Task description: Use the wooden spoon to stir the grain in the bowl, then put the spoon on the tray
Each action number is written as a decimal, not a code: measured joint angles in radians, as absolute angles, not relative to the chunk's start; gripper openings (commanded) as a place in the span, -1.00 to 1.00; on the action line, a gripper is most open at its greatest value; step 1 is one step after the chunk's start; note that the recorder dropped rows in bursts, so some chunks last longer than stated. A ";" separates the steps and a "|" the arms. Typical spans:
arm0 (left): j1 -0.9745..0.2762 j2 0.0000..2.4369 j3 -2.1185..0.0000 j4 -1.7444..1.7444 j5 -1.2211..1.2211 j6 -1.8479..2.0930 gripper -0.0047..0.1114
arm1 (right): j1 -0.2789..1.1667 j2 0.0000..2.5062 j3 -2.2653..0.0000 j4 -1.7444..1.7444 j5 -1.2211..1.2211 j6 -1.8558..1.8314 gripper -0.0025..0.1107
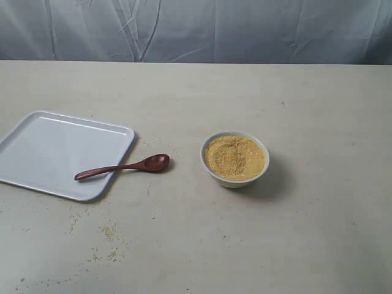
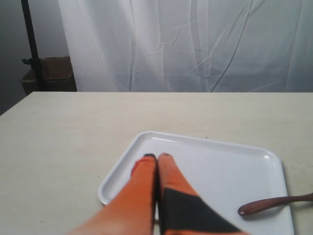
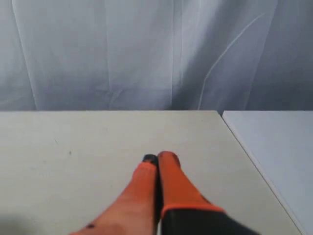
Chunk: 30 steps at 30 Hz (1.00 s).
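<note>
The dark reddish-brown wooden spoon (image 1: 122, 166) lies half on the flat white rectangular tray (image 1: 37, 147), beside the small white bowl (image 1: 235, 177) of yellow grain (image 1: 234, 157). Both tools (image 2: 157, 156) (image 3: 158, 157) are pressed together, empty. Best grasp mid-handle, squarely.

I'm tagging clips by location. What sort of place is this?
Probably a staged lab tabletop, not a kitchen: a bare table with only a tray, a bowl and a curtain backdrop.

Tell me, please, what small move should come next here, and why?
Probably open the left gripper, whose jaws are shut, and lower it to the spoon, which lies half on the tray, its head off the rim toward the bowl.
</note>
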<state>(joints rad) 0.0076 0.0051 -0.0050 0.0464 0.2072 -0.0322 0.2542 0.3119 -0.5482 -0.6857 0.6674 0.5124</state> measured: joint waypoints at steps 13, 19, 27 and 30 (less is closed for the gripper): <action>0.008 0.005 -0.005 0.046 0.207 -0.032 -0.91 | 0.254 0.053 -0.548 -0.684 0.667 0.514 -0.97; 0.008 0.005 -0.005 0.046 0.207 -0.032 -0.91 | 0.254 0.035 -0.521 -0.629 0.674 0.514 -0.97; 0.008 0.005 -0.005 0.046 0.207 -0.032 -0.91 | 0.254 0.006 -0.379 -0.416 0.597 0.489 -0.97; 0.008 0.005 -0.005 0.046 0.207 -0.032 -0.91 | 0.254 0.006 -0.330 -0.403 0.581 0.403 -0.97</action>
